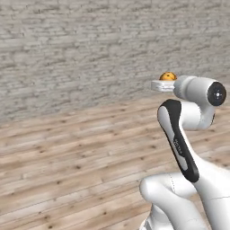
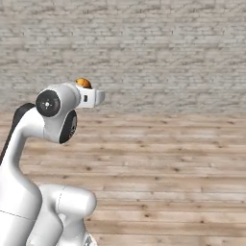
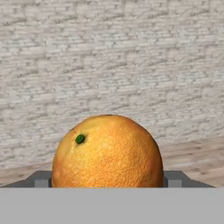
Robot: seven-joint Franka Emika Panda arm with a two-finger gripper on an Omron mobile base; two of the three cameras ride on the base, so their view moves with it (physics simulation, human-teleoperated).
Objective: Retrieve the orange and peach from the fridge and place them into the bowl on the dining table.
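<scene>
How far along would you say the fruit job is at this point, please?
Done: the orange is out of the fridge. In hand: the gripper holds it between its fingers, against a brick wall and wooden floor. Left: bowl delivery, then the peach.

Ahead of you at 12 o'clock stands a grey brick wall (image 1: 81, 54) that closes off the whole far side; nothing could pass beyond it. From 9 through 3 o'clock the wooden floor (image 1: 67, 152) lies open, with nothing standing on it. The tool (image 3: 107, 181) sits raised above that floor, its jaws set wide around the orange (image 3: 107, 152), which fills the space between them. Room is free to either side of the tool.
</scene>
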